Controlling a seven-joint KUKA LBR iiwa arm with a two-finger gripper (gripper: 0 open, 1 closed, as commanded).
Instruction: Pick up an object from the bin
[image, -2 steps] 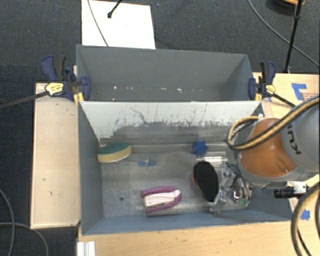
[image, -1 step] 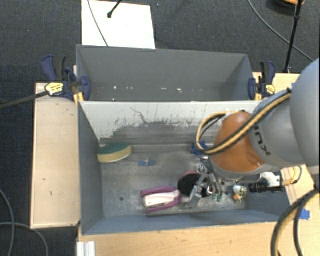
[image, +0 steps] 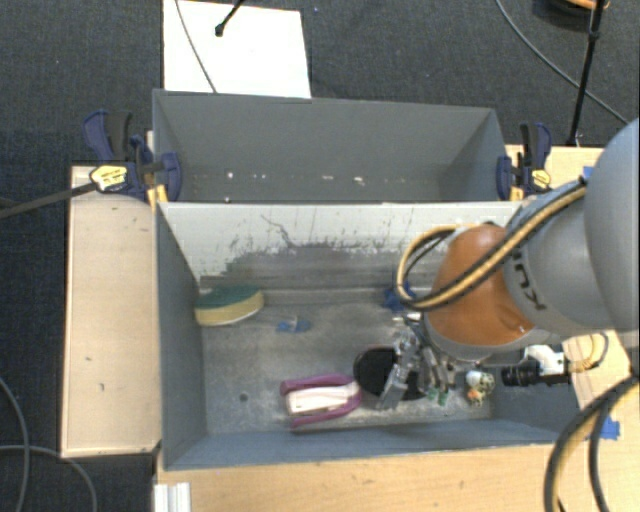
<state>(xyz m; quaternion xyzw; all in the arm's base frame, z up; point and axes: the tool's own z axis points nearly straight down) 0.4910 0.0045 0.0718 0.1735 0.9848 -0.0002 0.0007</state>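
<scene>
Arm (image: 585, 255) in from right, bent downward; orange-covered wrist (image: 478, 295) low, tilted leftward.

The tool (image: 400, 388) hangs beside a black round thing (image: 371, 367), near a pink-and-white thing (image: 320, 398).

A round black disc (image: 371, 368) lies on the bin (image: 240, 370) floor, near its front wall.

lighting even, moderately bright, from above. pale glare on far wall of bin (image: 300, 232). soft shadow under arm (image: 560, 250).
</scene>
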